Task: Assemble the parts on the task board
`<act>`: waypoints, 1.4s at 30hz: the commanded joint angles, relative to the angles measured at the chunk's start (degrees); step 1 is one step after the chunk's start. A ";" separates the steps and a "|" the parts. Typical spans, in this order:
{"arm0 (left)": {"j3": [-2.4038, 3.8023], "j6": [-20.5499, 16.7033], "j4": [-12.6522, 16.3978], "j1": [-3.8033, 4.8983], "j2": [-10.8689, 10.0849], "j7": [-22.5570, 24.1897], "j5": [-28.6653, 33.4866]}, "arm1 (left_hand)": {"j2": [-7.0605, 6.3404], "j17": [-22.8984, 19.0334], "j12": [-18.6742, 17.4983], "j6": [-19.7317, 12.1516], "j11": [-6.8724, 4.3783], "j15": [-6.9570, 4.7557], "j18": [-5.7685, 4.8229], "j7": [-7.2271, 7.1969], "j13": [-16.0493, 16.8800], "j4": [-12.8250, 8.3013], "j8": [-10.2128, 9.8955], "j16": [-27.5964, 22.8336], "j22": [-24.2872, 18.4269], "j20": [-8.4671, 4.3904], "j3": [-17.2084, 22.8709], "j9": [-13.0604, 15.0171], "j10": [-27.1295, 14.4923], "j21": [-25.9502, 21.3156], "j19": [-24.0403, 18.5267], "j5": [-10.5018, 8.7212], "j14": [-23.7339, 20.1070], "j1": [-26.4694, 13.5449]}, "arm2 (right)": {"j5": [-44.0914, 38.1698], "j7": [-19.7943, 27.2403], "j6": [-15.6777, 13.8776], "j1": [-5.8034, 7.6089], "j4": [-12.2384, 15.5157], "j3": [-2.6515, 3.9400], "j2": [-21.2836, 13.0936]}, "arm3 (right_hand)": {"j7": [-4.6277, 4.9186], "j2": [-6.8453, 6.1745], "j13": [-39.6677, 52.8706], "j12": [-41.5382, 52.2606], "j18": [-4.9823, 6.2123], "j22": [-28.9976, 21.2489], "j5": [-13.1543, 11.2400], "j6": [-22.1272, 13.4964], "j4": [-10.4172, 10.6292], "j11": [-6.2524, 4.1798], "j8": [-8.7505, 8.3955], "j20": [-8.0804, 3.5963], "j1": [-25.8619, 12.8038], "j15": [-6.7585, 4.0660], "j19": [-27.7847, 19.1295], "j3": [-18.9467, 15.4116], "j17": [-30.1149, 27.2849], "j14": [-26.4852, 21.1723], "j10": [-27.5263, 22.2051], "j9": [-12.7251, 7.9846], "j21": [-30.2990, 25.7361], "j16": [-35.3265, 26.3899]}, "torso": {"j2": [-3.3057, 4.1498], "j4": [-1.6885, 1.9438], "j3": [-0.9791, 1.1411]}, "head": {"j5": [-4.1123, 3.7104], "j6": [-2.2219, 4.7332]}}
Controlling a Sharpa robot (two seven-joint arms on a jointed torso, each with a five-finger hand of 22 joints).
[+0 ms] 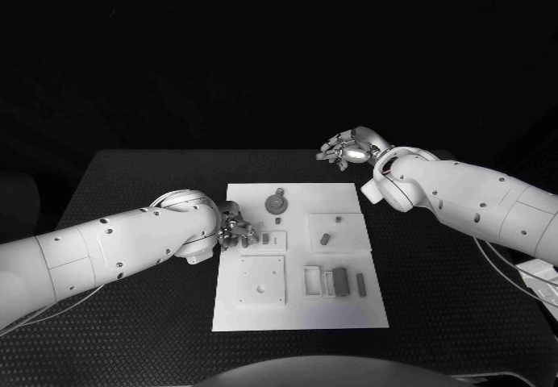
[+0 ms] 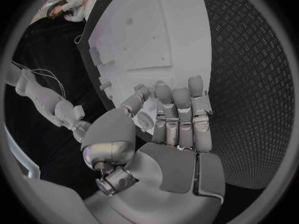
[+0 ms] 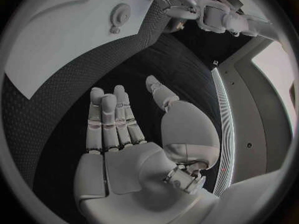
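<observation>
The white task board (image 1: 297, 310) lies in the middle of the black table. On it are a round gear-like part (image 1: 276, 201), a small dark piece (image 1: 326, 238) on a raised square, and a row of narrow grey pieces (image 1: 337, 282). My left hand (image 1: 236, 231) hovers at the board's left edge, its fingers (image 2: 181, 114) side by side and the thumb apart, holding nothing. My right hand (image 1: 347, 150) is beyond the board's far right corner, over the table. Its fingers (image 3: 109, 122) are stretched out with nothing in them. The board (image 3: 56, 45) and gear (image 3: 119, 16) show past them.
A flat square plate (image 1: 262, 280) with a small hole sits on the board's near left part. Black table mat (image 1: 139, 322) surrounds the board on all sides. Raised blocks (image 2: 99, 55) line the board's edge in the left wrist view.
</observation>
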 commanded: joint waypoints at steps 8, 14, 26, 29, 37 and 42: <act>-0.05 -2.11 -0.05 -0.14 -0.43 -0.16 0.67 | -2.20 -0.17 -0.13 -0.62 0.54 -0.40 0.39 0.06 0.00 1.94 -0.47 0.04 0.49 0.15 -0.83 -0.20 -0.31 -0.64 0.18 -3.93 -0.63 -0.27 | -0.08 0.38 0.44 -0.02 0.01 0.03 0.06 | 0.30 -0.08 -0.10 0.35 0.91 0.10 0.20 -0.12 0.19 0.01 -0.28 0.32 -0.45 -0.32 -0.11 0.05 -0.09 -0.10 -0.34 -0.07 -0.40 0.16 | 0.01 0.04 -0.08 | -0.09 0.05; -0.01 -3.15 -0.40 -0.12 -0.96 -0.13 0.90 | -4.70 -0.10 0.12 -1.10 0.66 -0.45 0.32 0.23 0.14 4.78 -0.69 0.31 0.41 0.10 -2.32 -0.10 -0.60 -0.92 0.13 -4.80 -0.89 -3.01 | -0.08 0.39 0.44 -0.03 -0.04 0.03 0.05 | 0.31 -0.08 -0.12 0.36 0.91 0.10 0.20 -0.15 0.20 0.01 -0.29 0.32 -0.46 -0.32 -0.11 0.05 -0.09 -0.11 -0.35 -0.08 -0.41 0.16 | 0.00 0.03 -0.08 | -0.15 0.11; 1.47 -6.45 1.20 1.72 -3.57 4.87 8.45 | -3.14 -0.50 -0.81 -2.86 1.23 -0.48 0.08 0.81 -0.14 2.43 -1.36 -0.48 -0.02 0.24 -6.96 0.25 -2.94 -2.47 -1.66 -4.78 -3.10 -4.56 | -0.08 0.46 0.36 -0.04 -0.06 0.03 -0.05 | 0.32 -0.06 -0.16 0.38 0.91 0.10 0.20 -0.19 0.21 0.03 -0.32 0.33 -0.48 -0.31 -0.11 0.04 -0.10 -0.12 -0.37 -0.09 -0.42 0.15 | -0.01 0.02 -0.04 | -0.12 0.58; 1.80 -9.19 2.41 2.38 -4.36 9.34 9.33 | 1.31 -2.69 -5.59 -4.79 2.84 1.60 -0.82 2.22 -2.92 -0.84 -2.29 -5.02 -1.79 1.91 -6.20 0.02 -7.11 -5.81 -6.01 -1.35 -7.08 -1.48 | -0.08 0.52 0.34 -0.04 -0.09 0.03 -0.14 | 0.34 -0.10 -0.20 0.39 0.91 0.10 0.20 -0.24 0.16 0.04 -0.34 0.32 -0.44 -0.30 -0.13 0.05 -0.11 -0.13 -0.41 -0.11 -0.44 0.14 | 0.01 0.02 0.01 | -0.20 0.88; 1.75 -16.92 -0.07 2.52 -2.21 21.29 12.88 | 0.83 -7.79 -19.46 -8.51 6.97 6.98 -0.74 5.36 -11.63 -3.18 -4.71 -17.48 -8.55 7.14 -0.12 -2.71 -10.91 -13.66 -11.42 -1.86 -11.09 11.25 | 0.05 0.65 0.30 -0.04 -0.25 0.03 -0.14 | 0.35 -0.10 -0.25 0.39 0.91 0.10 0.20 -0.27 0.11 0.06 -0.35 0.33 -0.37 -0.28 -0.16 0.08 -0.12 -0.17 -0.47 -0.12 -0.47 0.12 | 0.02 0.02 -0.03 | -0.33 1.69; 0.91 -20.70 -1.95 2.24 0.02 25.51 1.07 | -0.40 -8.03 -21.60 -9.23 7.70 7.25 -0.19 5.40 -12.87 -3.03 -5.07 -18.58 -9.08 7.36 3.12 -3.16 -12.54 -14.44 -12.20 -1.36 -11.89 18.73 | 0.05 0.74 0.26 -0.04 -0.37 0.03 0.05 | 0.35 -0.09 -0.26 0.40 0.91 0.10 0.21 -0.26 0.10 0.06 -0.35 0.33 -0.35 -0.28 -0.16 0.09 -0.12 -0.18 -0.48 -0.12 -0.47 0.12 | 0.06 -0.04 -0.03 | -0.20 2.17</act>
